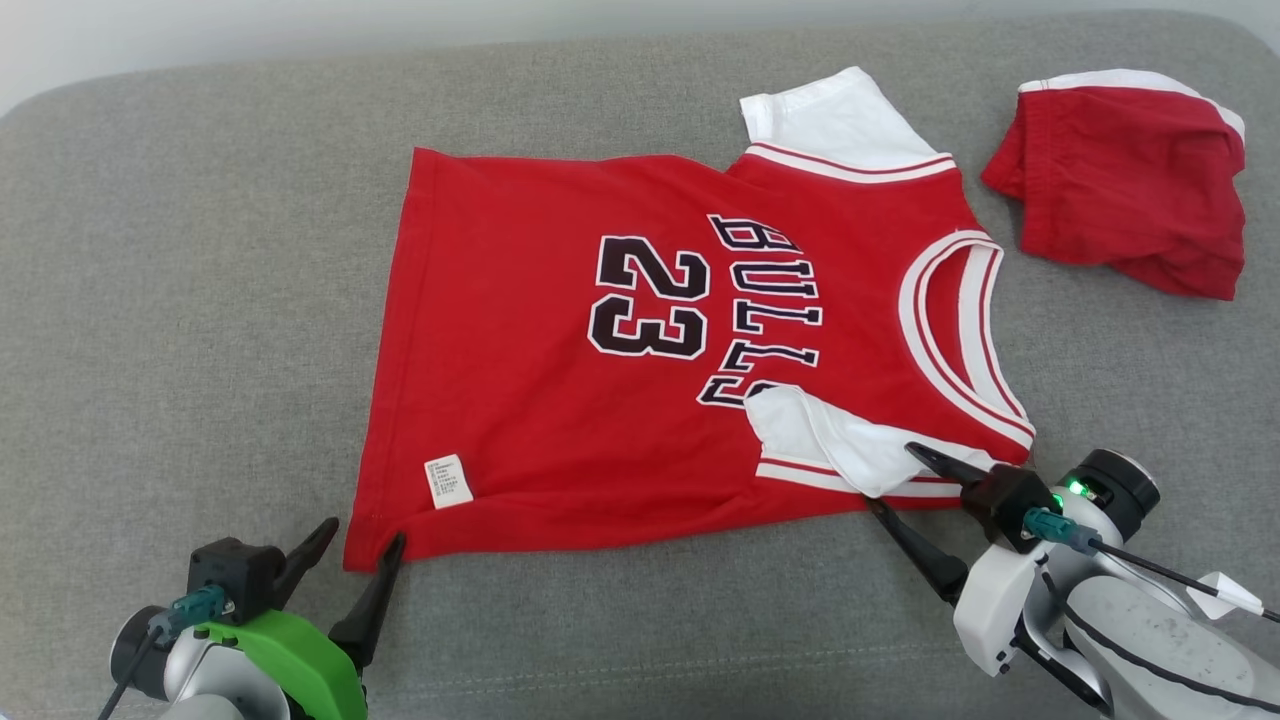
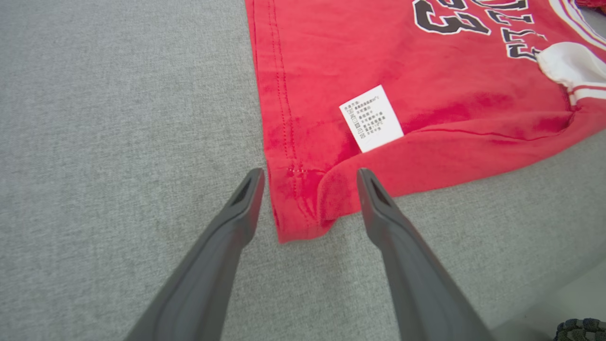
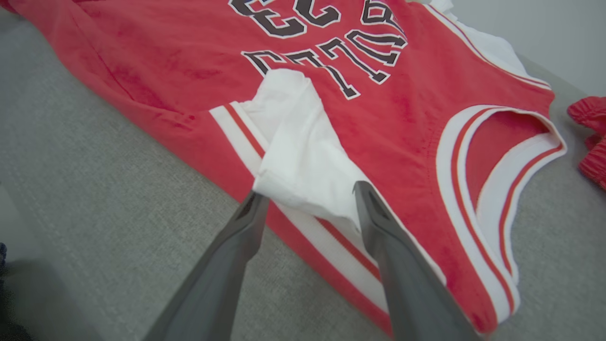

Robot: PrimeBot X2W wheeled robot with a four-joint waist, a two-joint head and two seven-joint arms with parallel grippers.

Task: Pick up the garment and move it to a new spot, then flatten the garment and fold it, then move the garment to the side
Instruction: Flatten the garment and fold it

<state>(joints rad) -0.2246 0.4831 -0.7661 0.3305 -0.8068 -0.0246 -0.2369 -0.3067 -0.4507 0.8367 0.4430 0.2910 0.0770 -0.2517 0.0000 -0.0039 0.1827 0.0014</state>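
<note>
Red "BULLS 23" jersey, white care label; left gripper and right gripper, jaws wide

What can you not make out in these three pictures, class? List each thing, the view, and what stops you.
- Label on the jersey: its print is too small to read, left wrist and head views.
- Red shorts: cut off by the right edge, right wrist view.
- Last letter of the jersey's word: partly hidden by the folded white sleeve, head view.
- Dark thing: cut off at the bottom corner, left wrist view.
</note>
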